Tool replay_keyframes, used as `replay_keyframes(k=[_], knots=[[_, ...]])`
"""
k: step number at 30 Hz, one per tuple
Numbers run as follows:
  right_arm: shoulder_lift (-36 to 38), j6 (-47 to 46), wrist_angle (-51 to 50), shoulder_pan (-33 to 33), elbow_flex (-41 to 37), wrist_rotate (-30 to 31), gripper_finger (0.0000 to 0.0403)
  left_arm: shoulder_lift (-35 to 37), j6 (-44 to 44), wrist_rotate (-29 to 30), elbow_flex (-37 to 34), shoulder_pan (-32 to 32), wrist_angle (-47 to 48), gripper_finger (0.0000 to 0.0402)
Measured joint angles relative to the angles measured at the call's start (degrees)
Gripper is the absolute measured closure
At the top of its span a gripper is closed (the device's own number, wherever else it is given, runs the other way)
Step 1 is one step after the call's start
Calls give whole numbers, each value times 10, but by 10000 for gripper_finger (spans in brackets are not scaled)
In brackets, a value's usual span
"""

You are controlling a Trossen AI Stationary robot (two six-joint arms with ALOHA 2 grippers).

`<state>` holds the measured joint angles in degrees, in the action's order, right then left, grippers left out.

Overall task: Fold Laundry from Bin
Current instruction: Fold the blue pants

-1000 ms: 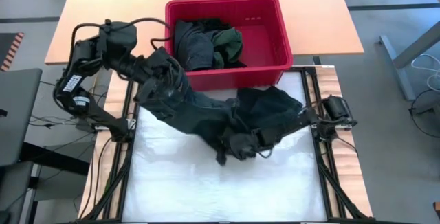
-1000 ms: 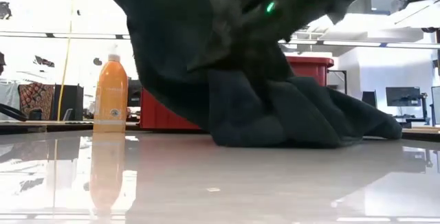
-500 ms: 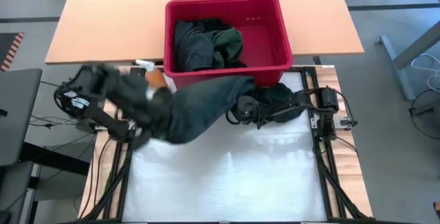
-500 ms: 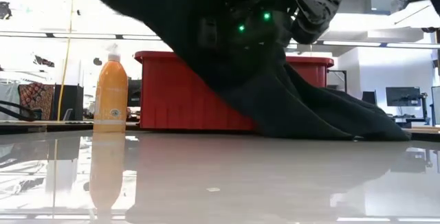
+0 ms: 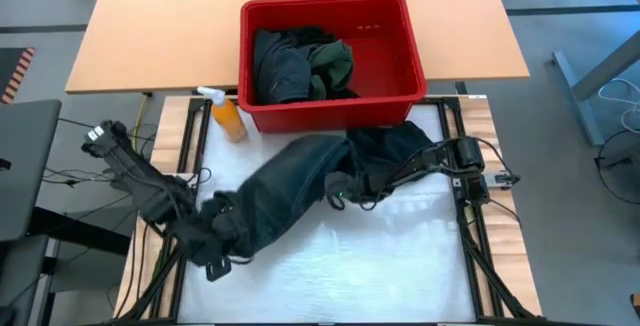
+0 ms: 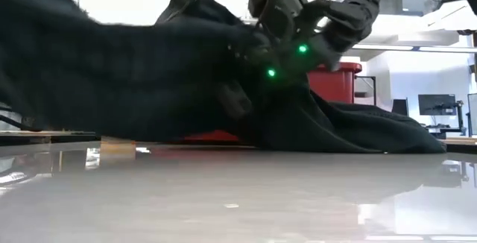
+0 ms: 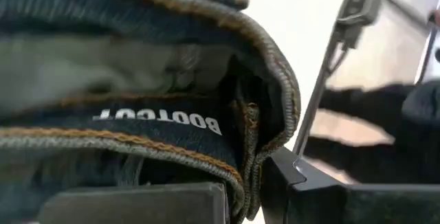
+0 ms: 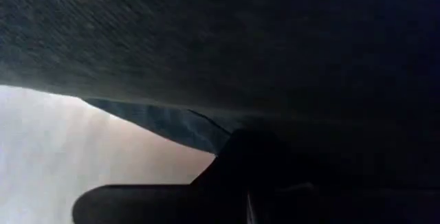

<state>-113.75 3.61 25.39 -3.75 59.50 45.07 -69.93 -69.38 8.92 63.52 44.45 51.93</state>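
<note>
A pair of dark blue jeans point(image 5: 290, 181) stretches slantwise across the white mat, from the near left up toward the bin. My left gripper point(image 5: 222, 234) is shut on its near-left end. My right gripper point(image 5: 342, 194) is shut in the cloth near the mat's middle. The jeans' other part point(image 5: 395, 151) lies heaped on the mat just before the bin. The red bin point(image 5: 400, 11) stands at the far side, with more dark and green laundry point(image 5: 300, 61) lying in it. My left gripper pinches the jeans' waistband point(image 7: 230, 165) between its two fingers point(image 7: 295, 189). The grip takes several layers at the stitched edge, beside the printed inner label. It comes slanting down from the table's left. The cloth runs from it toward my right gripper. My right gripper is shut in the jeans near their middle point(image 5: 350, 181), reaching in from the table's right, nearly level. Cloth draped over the fingers point(image 8: 227, 176) hides the place of contact. The cloth beyond it lies on the mat.
An orange spray bottle point(image 5: 228, 118) stands at the bin's near left corner, close to the stretched jeans. Metal frame rails point(image 5: 470, 236) run along both sides of the mat. Bare white mat point(image 5: 350, 266) lies toward the near edge.
My left gripper has swung from beside the bin toward the table's near left corner and down, pulling the jeans' waistband end with it. The jeans, bunched between the grippers before, are now drawn out long across the mat. My right gripper has stayed near the middle.
</note>
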Motion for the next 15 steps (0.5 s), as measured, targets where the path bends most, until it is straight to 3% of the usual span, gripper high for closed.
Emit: replay_keyframes(k=[4,8,12,15], knots=[[0,-21,-57,-25,-21,1,390,9,-149,38,-127,69,-104,378],[2,-26,-119,-44,-40,-9,390,-13,-242,51,-185,112,-145,378],[19,-13,-196,-62,-43,-136,390,-36,-302,-8,-203,136,-142,372],[40,21,-244,-70,-43,-240,390,-43,-313,-77,-203,143,-143,329]])
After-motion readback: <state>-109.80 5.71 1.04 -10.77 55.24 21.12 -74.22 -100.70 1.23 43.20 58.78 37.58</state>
